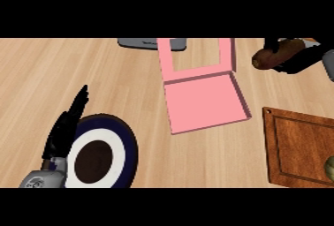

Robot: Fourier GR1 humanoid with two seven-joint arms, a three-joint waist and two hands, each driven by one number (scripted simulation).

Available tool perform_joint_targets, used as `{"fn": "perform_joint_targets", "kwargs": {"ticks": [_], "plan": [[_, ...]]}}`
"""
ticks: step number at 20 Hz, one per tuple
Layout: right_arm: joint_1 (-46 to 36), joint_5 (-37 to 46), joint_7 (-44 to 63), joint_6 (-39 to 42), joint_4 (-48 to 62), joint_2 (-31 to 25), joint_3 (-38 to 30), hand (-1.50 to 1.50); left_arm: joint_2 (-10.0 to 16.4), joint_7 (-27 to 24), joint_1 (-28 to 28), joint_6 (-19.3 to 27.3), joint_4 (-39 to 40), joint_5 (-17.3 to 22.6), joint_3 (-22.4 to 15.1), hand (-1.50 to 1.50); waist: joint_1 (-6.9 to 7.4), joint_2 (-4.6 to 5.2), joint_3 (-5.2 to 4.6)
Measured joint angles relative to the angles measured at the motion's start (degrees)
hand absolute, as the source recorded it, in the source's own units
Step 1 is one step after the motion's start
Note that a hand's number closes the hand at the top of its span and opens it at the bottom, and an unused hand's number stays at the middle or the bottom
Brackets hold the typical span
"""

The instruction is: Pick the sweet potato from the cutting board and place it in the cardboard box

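Note:
The brown sweet potato (266, 58) is up in the air at the top right, with my right hand (300, 62) curled round it; only its left end and top show past the black fingers. It hangs to the right of the pink open box (203, 104), which lies in the middle with its lid folded back toward the far side. The wooden cutting board (301, 145) lies at the lower right, below that hand. My left hand (65, 126) rests at the lower left, fingers straight and pointing up.
A plate (128, 150) with a dark blue rim, white ring and brown centre lies under my left hand. A grey object (137, 43) lies behind the box's lid. An olive round thing (330, 169) shows at the board's right edge.

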Motion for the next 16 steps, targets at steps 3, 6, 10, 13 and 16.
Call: {"fn": "perform_joint_targets", "kwargs": {"ticks": [3, 6, 10, 13, 16], "plan": [[-2.7, -1.5, 0.4, 0.7, 1.5, 0.9, 2.0, 1.5, -0.3, 0.5, 0.0, 0.2, 0.1, 0.0, 0.1, 0.0, -0.52, -0.22, -0.04], [-5.4, -2.6, 1.3, 1.5, 2.7, 2.4, 4.3, 1.5, 0.1, -0.5, 1.4, 0.2, 0.1, 0.2, 0.6, 0.0, -1.01, -0.53, -0.1], [-7.3, -2.5, 2.0, 1.1, 4.4, 6.3, 7.9, 1.5, 0.9, -0.4, 2.1, -0.1, -0.7, 0.4, 1.4, 0.0, -1.84, -0.8, -0.11], [-9.1, -2.2, 3.0, 1.1, 5.4, 8.9, 10.3, 1.5, 0.5, -0.1, 2.5, 0.4, -0.9, 0.3, 1.6, 0.0, -2.51, -0.98, -0.13], [-10.5, -1.1, 4.4, 0.4, 6.6, 12.8, 13.0, 1.5, 0.4, -1.1, 3.2, 0.4, -0.2, 0.3, 1.8, 0.0, -2.91, -1.05, -0.14]]}}
